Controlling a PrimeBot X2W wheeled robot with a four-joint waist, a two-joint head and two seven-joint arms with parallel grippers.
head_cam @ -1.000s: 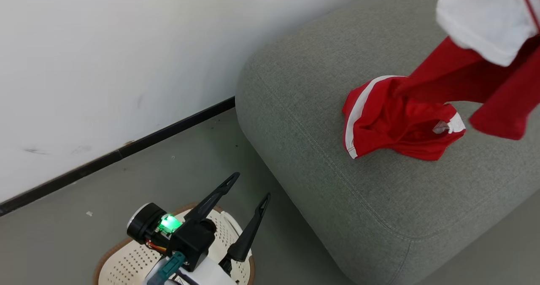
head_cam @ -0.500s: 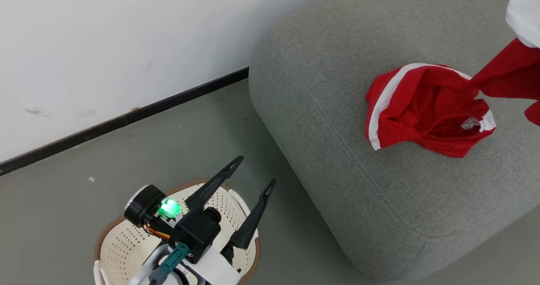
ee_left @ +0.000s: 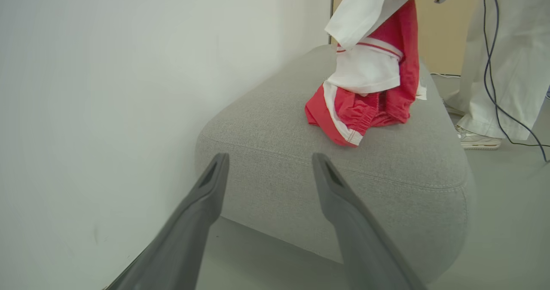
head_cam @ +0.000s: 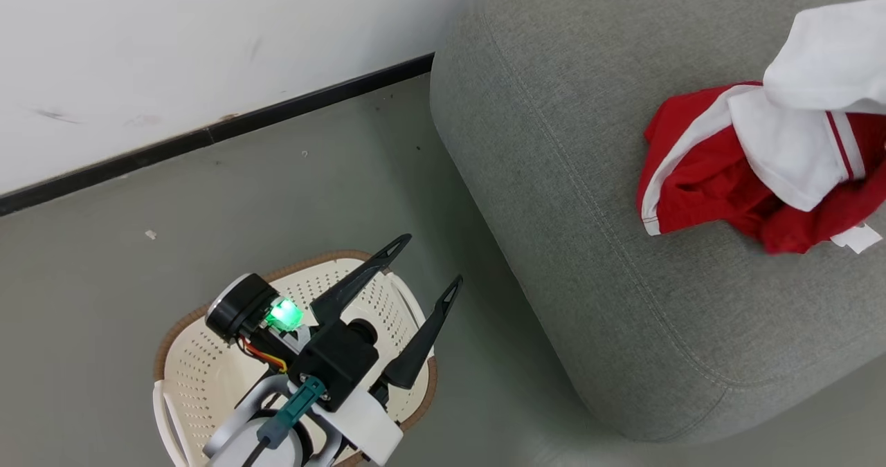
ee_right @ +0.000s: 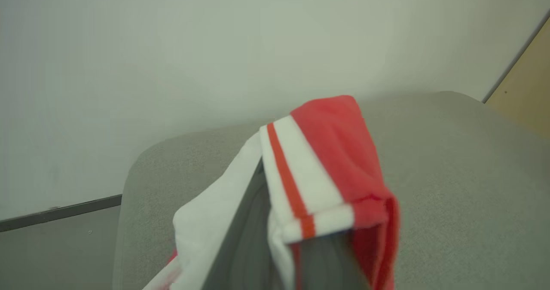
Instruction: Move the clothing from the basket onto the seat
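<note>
Right hand [ee_right: 253, 234] clamps a bright red, white-lined fabric garment [ee_right: 326, 161] above the grey woven-fabric seat [head_cam: 554, 211]. Once released, the draped cloth could cling to the hand and drag off.

The left gripper [head_cam: 426, 263] has its two dark fingers spread apart, pointing forward, and the right gripper [ee_right: 285, 242] is pinched on the clothing [ee_right: 335, 152] draped over its fingers.

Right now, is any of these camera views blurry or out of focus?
Right wrist view: the clothing is blurred, seemingly too close to focus. Left wrist view: left gripper's fingers look soft, the seat sharp. Head view: crisp, evenly lit.
</note>
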